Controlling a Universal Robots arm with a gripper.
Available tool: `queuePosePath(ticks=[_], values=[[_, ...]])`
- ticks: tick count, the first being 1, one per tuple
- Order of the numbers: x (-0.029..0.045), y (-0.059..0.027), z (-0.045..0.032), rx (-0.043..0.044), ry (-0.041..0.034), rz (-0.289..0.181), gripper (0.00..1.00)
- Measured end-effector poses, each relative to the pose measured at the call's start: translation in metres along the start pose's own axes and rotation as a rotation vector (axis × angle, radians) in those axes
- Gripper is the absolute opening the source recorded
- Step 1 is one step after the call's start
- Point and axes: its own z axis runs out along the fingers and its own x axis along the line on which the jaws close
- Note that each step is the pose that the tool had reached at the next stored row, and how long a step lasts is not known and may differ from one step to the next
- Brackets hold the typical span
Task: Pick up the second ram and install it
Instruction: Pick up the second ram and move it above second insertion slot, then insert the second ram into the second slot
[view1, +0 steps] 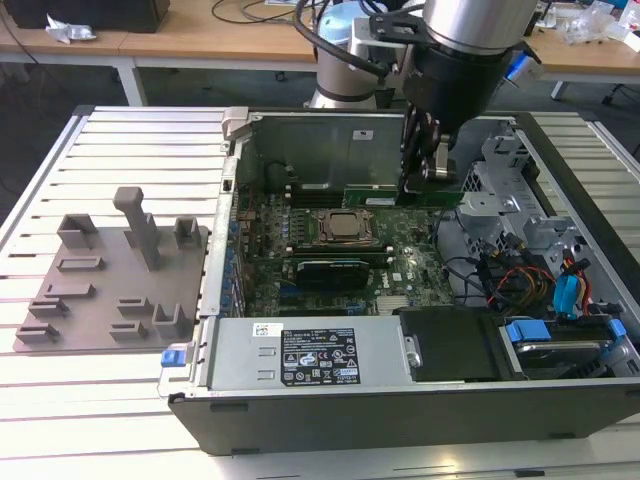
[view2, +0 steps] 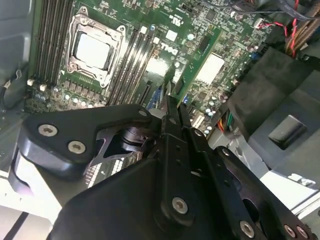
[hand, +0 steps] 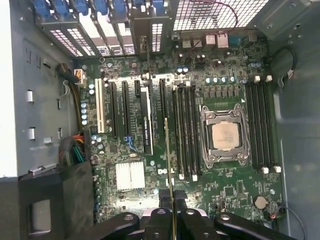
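Green circuit board shows between the pinched fingers: the gripper (view2: 172, 102) is closed on the second ram (view2: 199, 59), clamping it from above. This probably leaves the contact edge free to face the motherboard (hand: 225, 195). The stick hangs over the board rather than seated, lying parallel to the black memory slots (hand: 185, 130) beside the CPU socket (hand: 225, 136), a pose that suits lowering it into one of them.

In the first wrist view the second ram (hand: 167, 150) is seen edge-on as a thin line, so its alignment with the slots reads plainly. The second wrist view instead gives its flat face and pale label. In the exterior view the gripper (view1: 424, 172) reaches down into the open case (view1: 400, 400), well apart from the grey fixture tray (view1: 110, 275).
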Motion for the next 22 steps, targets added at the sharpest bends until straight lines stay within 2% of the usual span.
queuePosePath(ticks=[2,3,7,9,18,19,20,21,22], values=[[-0.0023,0.0042,0.0029,0.0000,0.0000,0.000,0.14],[-0.0079,0.0094,0.0053,-0.0001,-0.0009,0.000,0.14],[-0.0250,0.0198,0.0130,-0.0009,-0.0105,-0.001,0.14],[-0.0312,0.0228,0.0187,-0.0010,-0.0116,-0.001,0.14],[-0.0314,0.0248,0.0201,-0.0010,-0.0116,-0.001,0.14],[-0.0311,0.0298,0.0208,-0.0009,-0.0118,-0.001,0.14],[-0.0299,0.0420,0.0236,-0.0003,-0.0119,-0.001,0.14],[-0.0291,0.0502,0.0277,-0.0004,-0.0119,-0.001,0.14],[-0.0289,0.0520,0.0317,-0.0003,-0.0119,-0.001,0.14]])
